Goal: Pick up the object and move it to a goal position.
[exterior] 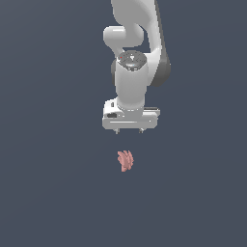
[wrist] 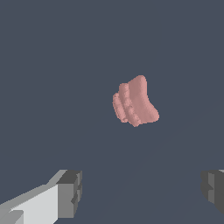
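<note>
A: Noting position: the white two-fingered gripper point(exterior: 129, 131) is hanging above the small salmon-pink lumpy object with ridged, finger-like lobes point(exterior: 125, 160), apart from it, nothing touching

B: Jaws? In the wrist view I'm seeing the grey finger pads point(wrist: 70, 192) standing wide, released, nothing between them

A: Agreeing. The pink object point(wrist: 134, 101) is lying alone on the flat dark blue-grey floor point(exterior: 48, 193), not yet centred between those pads

B: Risk, as I'm judging it: descending from here without lining up, one pad is likely striking a lobe and shoving the object aside

A: Also the irregular ridges are giving poor contact, so a grip closing on a lobe tip may be slipping during the lift

B: No goal marker is showing in either view
</note>
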`<act>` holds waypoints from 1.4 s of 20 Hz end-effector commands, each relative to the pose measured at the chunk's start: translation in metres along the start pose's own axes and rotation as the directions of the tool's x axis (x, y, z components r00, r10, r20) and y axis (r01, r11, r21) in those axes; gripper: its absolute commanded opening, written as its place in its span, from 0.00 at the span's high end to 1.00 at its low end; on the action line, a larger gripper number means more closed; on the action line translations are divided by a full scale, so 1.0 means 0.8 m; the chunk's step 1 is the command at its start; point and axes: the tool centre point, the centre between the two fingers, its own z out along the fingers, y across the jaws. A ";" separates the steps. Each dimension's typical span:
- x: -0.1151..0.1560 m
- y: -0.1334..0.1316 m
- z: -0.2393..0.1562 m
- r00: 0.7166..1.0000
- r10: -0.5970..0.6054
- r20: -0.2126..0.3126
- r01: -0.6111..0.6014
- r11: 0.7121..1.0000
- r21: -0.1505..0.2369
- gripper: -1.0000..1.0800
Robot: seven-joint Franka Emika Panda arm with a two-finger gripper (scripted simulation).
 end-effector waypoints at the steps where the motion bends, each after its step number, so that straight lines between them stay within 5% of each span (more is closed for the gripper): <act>1: 0.000 0.000 0.000 1.000 0.000 0.000 0.000 1.000 0.000 0.04; 10: 0.002 -0.041 -0.013 1.000 -0.030 -0.003 0.030 1.000 0.009 0.04; 28: 0.039 -0.016 0.034 0.986 -0.167 0.009 0.167 0.986 -0.001 0.04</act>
